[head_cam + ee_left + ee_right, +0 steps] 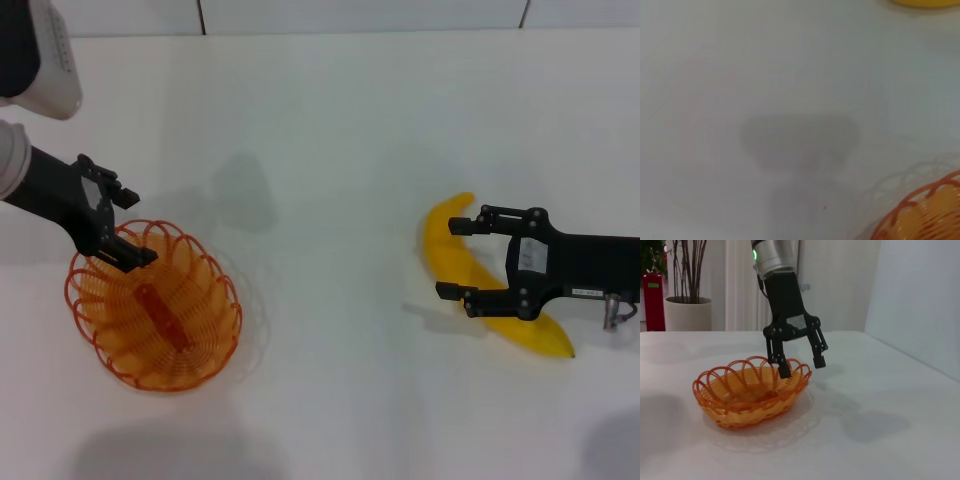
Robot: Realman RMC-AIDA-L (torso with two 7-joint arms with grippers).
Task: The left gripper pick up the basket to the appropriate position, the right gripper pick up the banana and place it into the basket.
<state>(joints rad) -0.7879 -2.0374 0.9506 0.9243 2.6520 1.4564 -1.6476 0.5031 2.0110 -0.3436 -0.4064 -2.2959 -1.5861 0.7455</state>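
The orange wire basket [155, 305] rests on the white table at the near left; it also shows in the right wrist view [752, 392] and at a corner of the left wrist view [925, 215]. My left gripper [128, 226] is open at the basket's far rim. In the right wrist view the left gripper [801, 365] has one finger inside the rim and the other outside. The yellow banana [445, 245] lies on the table at the right; a strip of it shows in the left wrist view [925, 2]. My right gripper [455, 258] is open, its fingers above the banana.
The white table [330, 150] stretches between basket and banana. Its far edge meets a tiled wall. Beyond the table, the right wrist view shows a potted plant [687, 310] and a red object [652, 302].
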